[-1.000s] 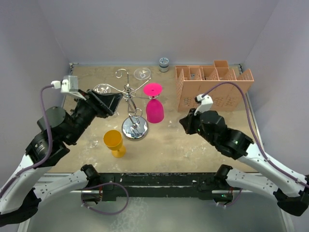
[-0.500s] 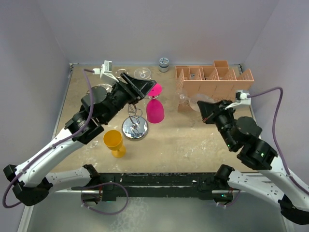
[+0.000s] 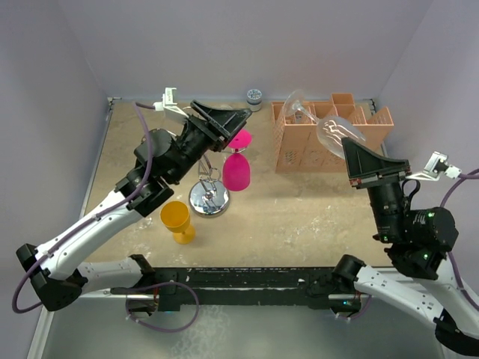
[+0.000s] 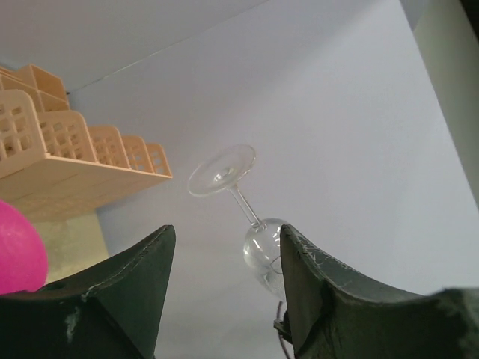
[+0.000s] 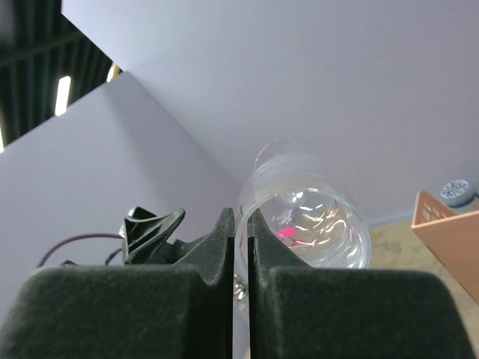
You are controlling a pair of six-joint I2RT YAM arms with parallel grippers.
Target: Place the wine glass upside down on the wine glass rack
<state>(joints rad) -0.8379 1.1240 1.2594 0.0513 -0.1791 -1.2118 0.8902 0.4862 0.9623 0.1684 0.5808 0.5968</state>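
So right now my right gripper (image 3: 349, 149) has its jaws pinched shut on the rim of the wine glass (image 3: 334, 132), the clear one. It's up in the air at a tilt, with the foot pointing up and away from me. Seen from above, it's over the orange slotted box (image 3: 307, 155), well apart from the silver wine glass rack (image 3: 208, 196). My left gripper (image 3: 241, 123) hangs over the rack's curly arms, jaws about half open with nothing in them. A pink glass (image 3: 239, 170) is upside down on the rack, and a yellow goblet (image 3: 177, 218) stands upright on the table (image 3: 299, 217) just beside the rack's base.
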